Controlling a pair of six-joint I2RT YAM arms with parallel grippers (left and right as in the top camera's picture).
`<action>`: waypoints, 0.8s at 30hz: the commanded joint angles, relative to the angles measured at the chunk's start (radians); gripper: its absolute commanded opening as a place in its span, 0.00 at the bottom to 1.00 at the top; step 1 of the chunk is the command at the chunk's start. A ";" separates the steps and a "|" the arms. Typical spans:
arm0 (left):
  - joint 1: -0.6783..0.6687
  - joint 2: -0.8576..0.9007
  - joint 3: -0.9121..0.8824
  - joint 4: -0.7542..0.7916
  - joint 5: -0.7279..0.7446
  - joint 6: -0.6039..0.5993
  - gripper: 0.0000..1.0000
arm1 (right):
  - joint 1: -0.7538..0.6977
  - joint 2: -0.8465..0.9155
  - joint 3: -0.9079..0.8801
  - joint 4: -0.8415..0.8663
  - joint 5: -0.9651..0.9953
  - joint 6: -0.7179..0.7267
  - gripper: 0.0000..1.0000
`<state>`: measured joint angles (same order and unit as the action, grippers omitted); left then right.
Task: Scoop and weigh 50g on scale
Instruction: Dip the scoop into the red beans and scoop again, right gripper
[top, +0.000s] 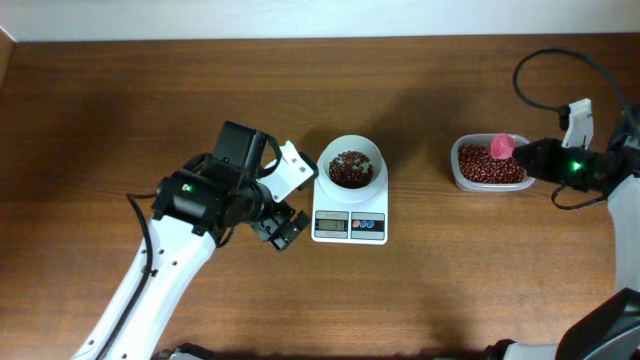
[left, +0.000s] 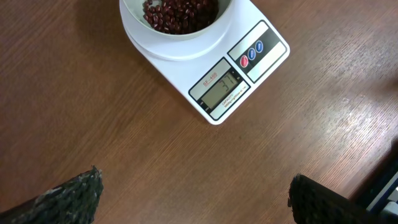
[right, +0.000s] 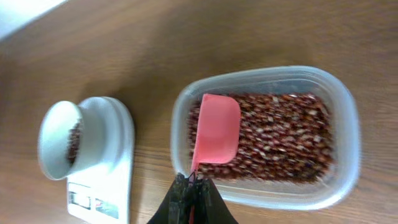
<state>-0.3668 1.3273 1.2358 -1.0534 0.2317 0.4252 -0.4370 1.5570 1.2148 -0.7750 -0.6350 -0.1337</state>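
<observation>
**Scoop at the tub, left jaws wide beside the scale**

My right gripper (right: 193, 200) is clamped tight on the handle of a pink scoop (right: 216, 127). The scoop's blade lies over the beans (right: 283, 137) in the clear tub (right: 348, 124), at the tub's end nearer the scale. I cannot tell whether the blade touches the beans or hangs just above them. The tub stands toward the right edge of the table (top: 120, 90).

My left gripper (top: 297, 200) holds nothing. Its jaws are spread wide, and the two dark fingertips (left: 68, 196) show at the bottom corners of the left wrist view over bare wood. It hangs just beside the left side of the scale (top: 349, 226).

The scale sits near the middle of the table, well apart from the tub, with its display and buttons facing the near edge. I cannot read the display's digits surely. A white bowl (top: 330, 152) stands on the scale's platform, with a small heap of beans in it.
</observation>
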 joint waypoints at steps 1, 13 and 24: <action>-0.004 -0.019 -0.005 0.001 0.014 -0.009 0.99 | 0.006 0.019 0.010 0.004 0.081 -0.011 0.04; -0.004 -0.019 -0.005 0.001 0.014 -0.009 0.99 | 0.006 0.153 -0.001 0.007 0.123 -0.011 0.04; -0.004 -0.019 -0.005 0.001 0.014 -0.009 0.99 | 0.005 0.224 -0.002 0.000 -0.058 0.023 0.04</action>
<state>-0.3668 1.3273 1.2358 -1.0534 0.2317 0.4252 -0.4370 1.7706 1.2144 -0.7715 -0.6079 -0.1345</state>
